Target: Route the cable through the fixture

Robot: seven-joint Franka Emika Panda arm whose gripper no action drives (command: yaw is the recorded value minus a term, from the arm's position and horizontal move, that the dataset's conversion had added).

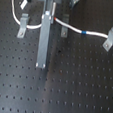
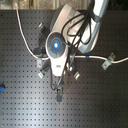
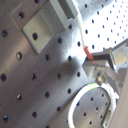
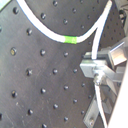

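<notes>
Black perforated counter (image 1: 69,89) with a regular grid of holes is seen in all four views. A white cable (image 1: 73,29) is laid across the far part of the counter in the first exterior view, running from a grey clip (image 1: 22,23) near the counter's far left corner, behind a tall grey upright bar (image 1: 45,38), to a second grey clip (image 1: 110,40) at the right edge. A short blue band (image 1: 84,33) is carried on the cable between the bar and the right clip, and a small red mark (image 1: 57,20) is seen on it just beside the bar. In the second exterior view the arm (image 2: 59,47) with a lit blue dot is seen from above over the middle of the counter, and much of the cable (image 2: 95,59) is covered by it; the cable reappears toward a clip (image 2: 107,62) at the second exterior view's right. In the first wrist view the cable (image 3: 79,30) and its red mark (image 3: 86,51) are seen beside a grey block (image 3: 47,20), with the red mark right at a dark metal finger (image 3: 102,56). In the second wrist view a band on the cable (image 4: 70,39) appears green. The end effector (image 2: 59,88) seems clenched on the cable near the red mark, though the contact is blurred.
</notes>
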